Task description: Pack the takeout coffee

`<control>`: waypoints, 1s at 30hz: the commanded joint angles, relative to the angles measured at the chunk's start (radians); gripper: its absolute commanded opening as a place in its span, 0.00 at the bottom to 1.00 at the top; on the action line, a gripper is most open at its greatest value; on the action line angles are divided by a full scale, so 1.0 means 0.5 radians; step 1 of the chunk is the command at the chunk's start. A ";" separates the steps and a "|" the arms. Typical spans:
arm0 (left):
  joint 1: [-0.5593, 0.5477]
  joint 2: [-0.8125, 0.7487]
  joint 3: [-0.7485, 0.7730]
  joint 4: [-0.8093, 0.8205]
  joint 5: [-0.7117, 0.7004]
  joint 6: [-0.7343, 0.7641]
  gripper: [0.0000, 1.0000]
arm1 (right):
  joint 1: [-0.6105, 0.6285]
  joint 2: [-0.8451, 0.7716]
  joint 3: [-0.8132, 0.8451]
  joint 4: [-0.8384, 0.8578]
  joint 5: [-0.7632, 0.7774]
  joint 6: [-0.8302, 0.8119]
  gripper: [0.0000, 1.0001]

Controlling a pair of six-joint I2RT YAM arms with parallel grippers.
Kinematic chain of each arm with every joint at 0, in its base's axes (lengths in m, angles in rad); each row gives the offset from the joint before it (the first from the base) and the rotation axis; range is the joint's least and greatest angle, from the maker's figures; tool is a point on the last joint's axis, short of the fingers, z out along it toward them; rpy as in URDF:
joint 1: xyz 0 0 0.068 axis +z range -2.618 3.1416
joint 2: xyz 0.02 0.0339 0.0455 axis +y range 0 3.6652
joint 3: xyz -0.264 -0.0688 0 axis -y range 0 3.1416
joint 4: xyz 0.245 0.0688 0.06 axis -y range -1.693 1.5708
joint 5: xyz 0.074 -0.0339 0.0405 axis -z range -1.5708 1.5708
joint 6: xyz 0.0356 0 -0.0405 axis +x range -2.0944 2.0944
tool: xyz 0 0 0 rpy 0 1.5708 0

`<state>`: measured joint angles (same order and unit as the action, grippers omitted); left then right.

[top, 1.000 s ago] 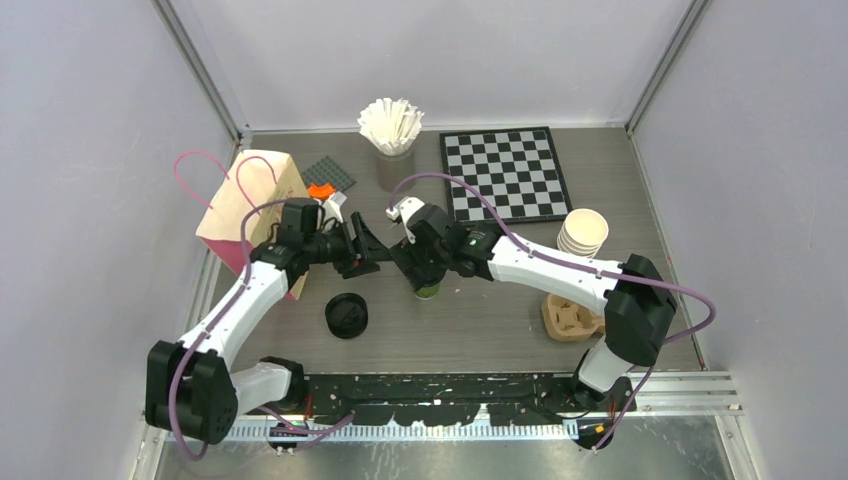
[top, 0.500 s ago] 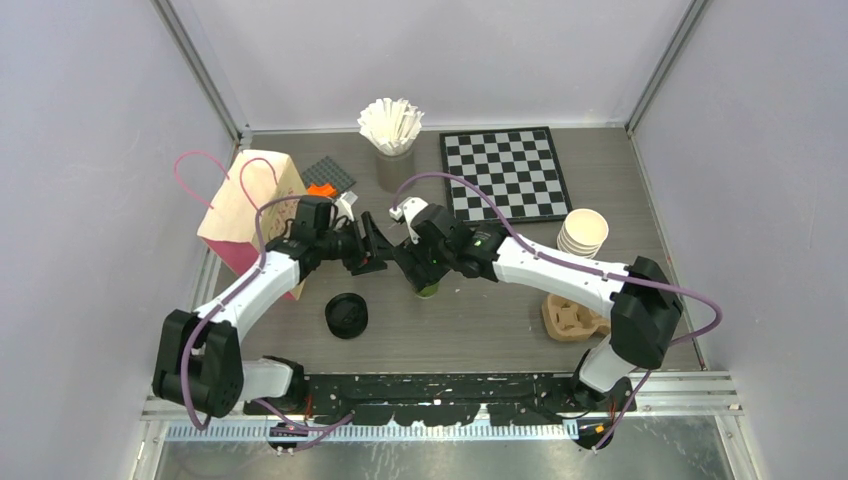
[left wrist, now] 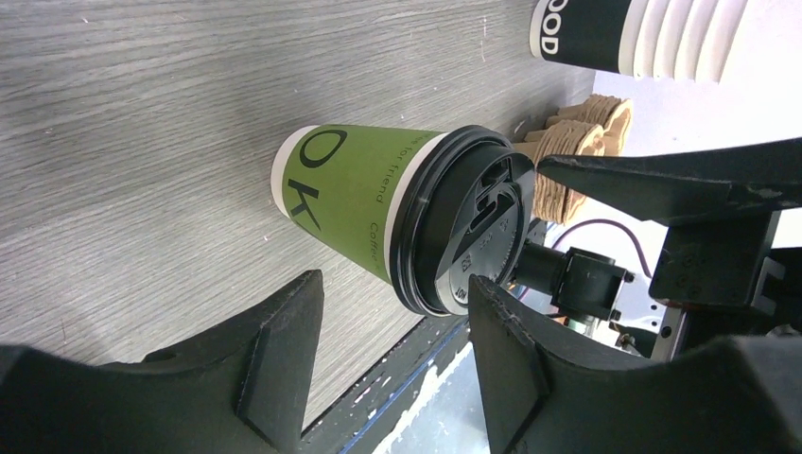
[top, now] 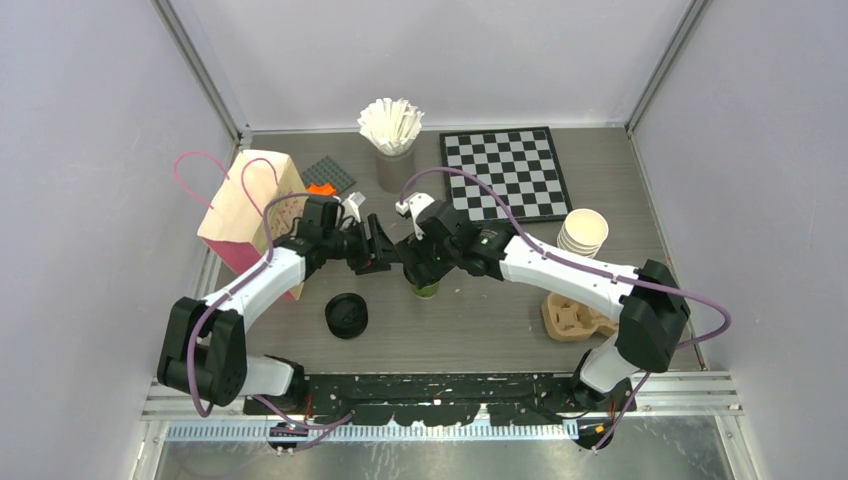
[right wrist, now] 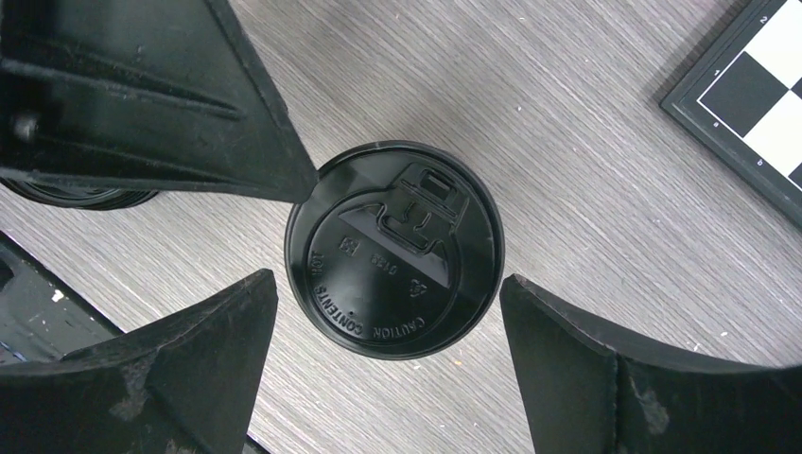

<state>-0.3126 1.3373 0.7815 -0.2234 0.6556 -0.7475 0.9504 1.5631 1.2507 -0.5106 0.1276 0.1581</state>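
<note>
Right wrist view: lidded takeout coffee (right wrist: 392,248), upright, centred between wide-spread right gripper (right wrist: 388,284) jaws, untouched; left gripper (left wrist: 392,284) part-open, finger at its 10 o'clock.

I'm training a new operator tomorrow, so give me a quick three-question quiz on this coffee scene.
1. True or false: the green coffee cup lies on its side.
2. The right claw, above the cup's black lid, is: A open, B shut on the lid, C out of view.
3. What stands between the chessboard and the pulp cup carrier?
Key: 1 false, it stands upright; 2 A; 3 a stack of paper cups.
</note>
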 commanded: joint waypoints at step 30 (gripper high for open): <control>-0.145 0.112 0.112 0.034 -0.100 0.172 0.46 | -0.316 -0.079 -0.262 0.210 -0.373 0.350 0.33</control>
<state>-0.3714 1.3758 0.8021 -0.2241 0.6216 -0.6918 0.8005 1.5257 1.1614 -0.4492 -0.0334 0.3119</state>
